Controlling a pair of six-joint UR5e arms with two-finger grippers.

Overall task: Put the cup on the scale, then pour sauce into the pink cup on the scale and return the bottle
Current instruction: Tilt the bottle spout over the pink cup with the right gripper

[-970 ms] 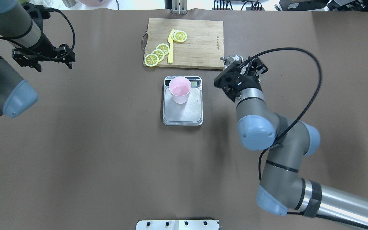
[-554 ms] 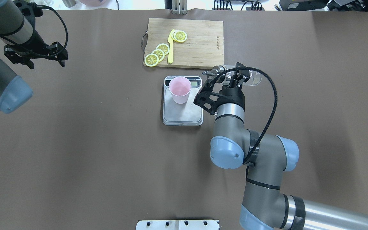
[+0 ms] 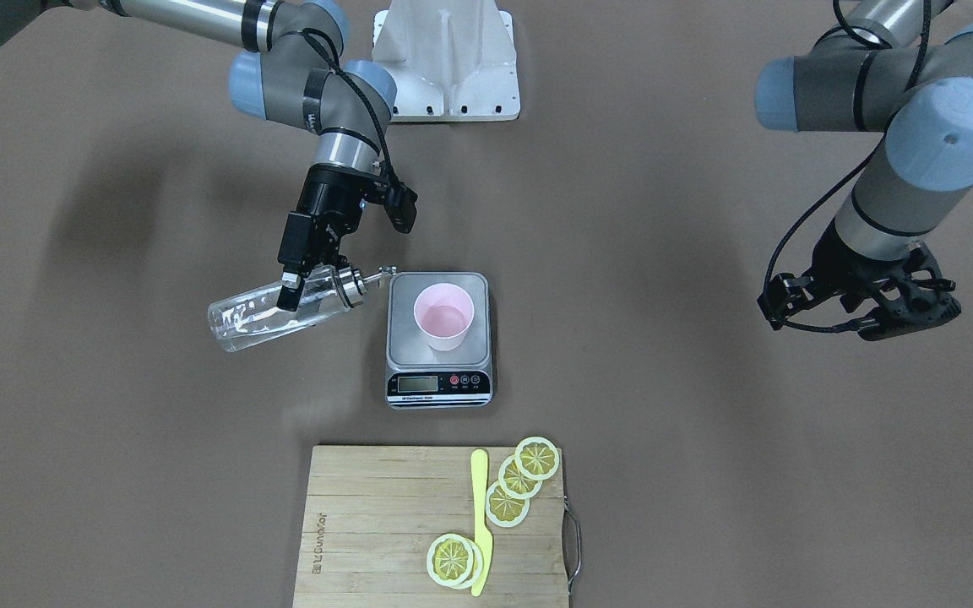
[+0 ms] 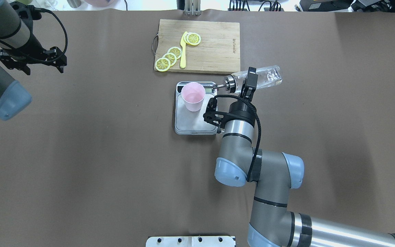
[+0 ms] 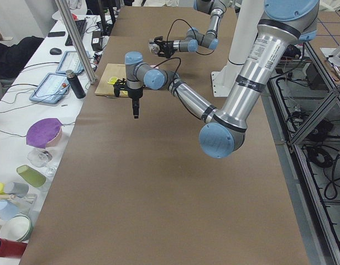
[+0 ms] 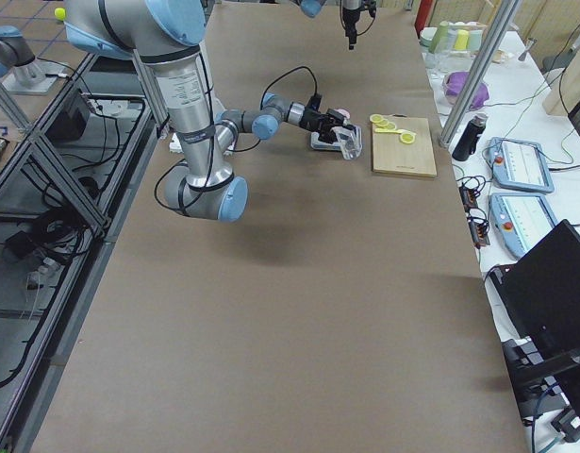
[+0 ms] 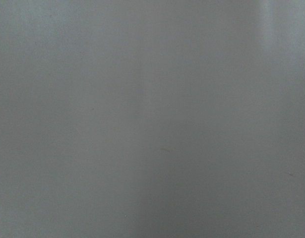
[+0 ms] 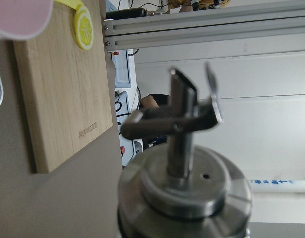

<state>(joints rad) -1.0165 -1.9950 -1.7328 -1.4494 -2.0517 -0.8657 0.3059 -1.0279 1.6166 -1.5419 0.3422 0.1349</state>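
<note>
Matte brown table [image 4: 81,154], glass bottle [image 4: 267,76], tapered cup [image 4: 193,96]

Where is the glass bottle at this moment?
In the overhead view, the right gripper holds the bottle tilted just right of the scale, spout toward the cup.

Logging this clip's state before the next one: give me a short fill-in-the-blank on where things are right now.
1. The cup stands on the ___.
2. The right gripper is shut on the ___, which is tipped almost level, its pourer aimed towards the cup.
3. The left gripper, far off to the side, holds ___.
4. The lemon slices lie on the ___.

Missing words: scale; bottle; nothing; cutting board.
</note>
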